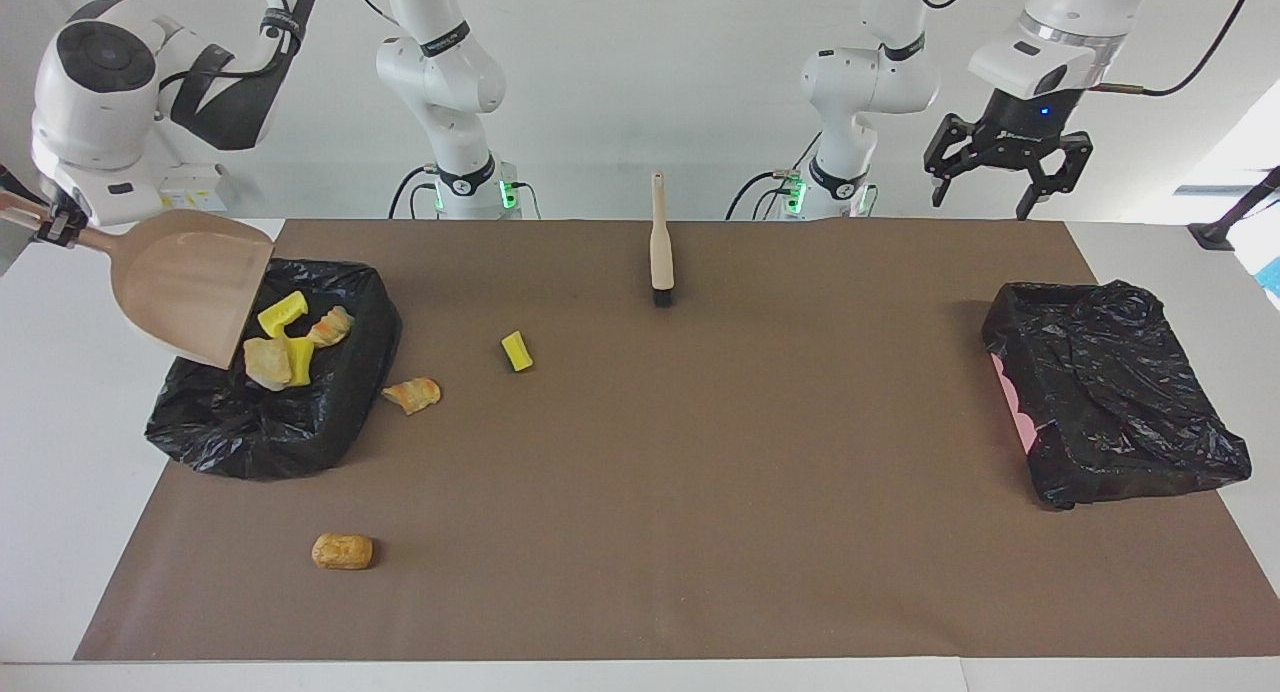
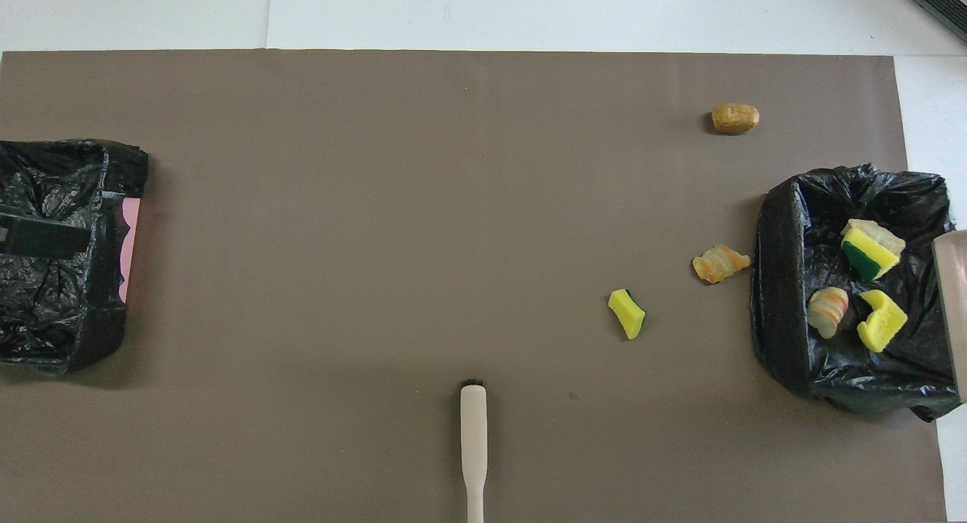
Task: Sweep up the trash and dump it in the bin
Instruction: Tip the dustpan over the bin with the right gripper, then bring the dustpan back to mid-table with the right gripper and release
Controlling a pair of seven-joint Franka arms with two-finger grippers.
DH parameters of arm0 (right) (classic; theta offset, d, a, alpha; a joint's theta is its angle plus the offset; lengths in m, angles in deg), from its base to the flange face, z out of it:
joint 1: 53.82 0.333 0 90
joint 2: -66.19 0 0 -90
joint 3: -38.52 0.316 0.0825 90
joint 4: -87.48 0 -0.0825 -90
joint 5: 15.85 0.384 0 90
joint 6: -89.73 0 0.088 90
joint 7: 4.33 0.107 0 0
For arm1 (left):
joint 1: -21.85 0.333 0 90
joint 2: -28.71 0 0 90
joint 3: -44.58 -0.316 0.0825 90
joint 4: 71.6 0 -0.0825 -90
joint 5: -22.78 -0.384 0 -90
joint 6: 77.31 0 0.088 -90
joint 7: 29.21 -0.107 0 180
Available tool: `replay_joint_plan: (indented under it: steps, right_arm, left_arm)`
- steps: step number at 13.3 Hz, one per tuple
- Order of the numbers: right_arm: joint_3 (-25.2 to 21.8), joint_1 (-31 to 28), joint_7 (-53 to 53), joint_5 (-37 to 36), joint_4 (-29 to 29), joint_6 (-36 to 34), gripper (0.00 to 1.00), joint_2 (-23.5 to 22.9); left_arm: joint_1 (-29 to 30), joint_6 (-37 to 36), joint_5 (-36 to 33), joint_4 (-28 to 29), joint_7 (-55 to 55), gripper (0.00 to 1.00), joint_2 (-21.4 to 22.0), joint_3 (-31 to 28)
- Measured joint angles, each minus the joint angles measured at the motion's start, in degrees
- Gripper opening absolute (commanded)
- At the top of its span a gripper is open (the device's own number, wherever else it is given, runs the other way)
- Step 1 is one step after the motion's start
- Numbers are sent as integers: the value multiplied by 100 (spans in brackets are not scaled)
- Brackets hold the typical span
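A: Facing view first. Right gripper at upper left of frame, clenched on handle of dustpan. Dustpan tipped steeply, lip down over bin, pan looks empty.

B: Trash?

A: Four chunks of trash down inside bin, just under the lip. Three loose on mat: yellow chunk left of centre, tan-orange chunk just beside bin, tan lump at lower left of frame.

B: Left gripper?

A: Left gripper at upper right of frame, released, empty, raised, still moving back and up. Brush lying top centre, untouched. Second bin at right of frame.

B: Overhead?

A: Bin at right edge of frame, four chunks inside. Only a sliver of dustpan at frame edge. Yellow chunk, tan-orange chunk, tan lump all outside bin. Brush bottom centre. Neither gripper clearly made out here.

B: Step in hand?

A: Dump, probably finishing. To do well: keep lip inside bin rim, hold the tilt until nothing clings, avoid snagging the liner when levelling. Task roughly half done by judgement.
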Motion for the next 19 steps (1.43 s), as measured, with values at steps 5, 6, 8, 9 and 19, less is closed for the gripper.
replay_joint_plan:
  steps: [5,6,8,9,19]
  right_arm:
    - [91,693,574,1044,-39,-330,0,56]
    - [96,751,653,1359,-71,-330,0,39]
    - [101,940,1107,1767,-148,-330,0,-43]
    - [105,1105,1474,1923,-196,-330,0,-89]
    - [153,2618,6275,3359,-536,-286,0,-731]
  left_arm:
    - [119,-152,0,-179,-7,100,-104,-16]
    - [119,-222,0,-182,-7,100,-68,-9]
    - [118,-332,0,-182,-6,100,-7,1]
    - [119,-360,0,-182,-6,100,4,0]
    - [119,-380,0,-181,-6,100,5,-3]
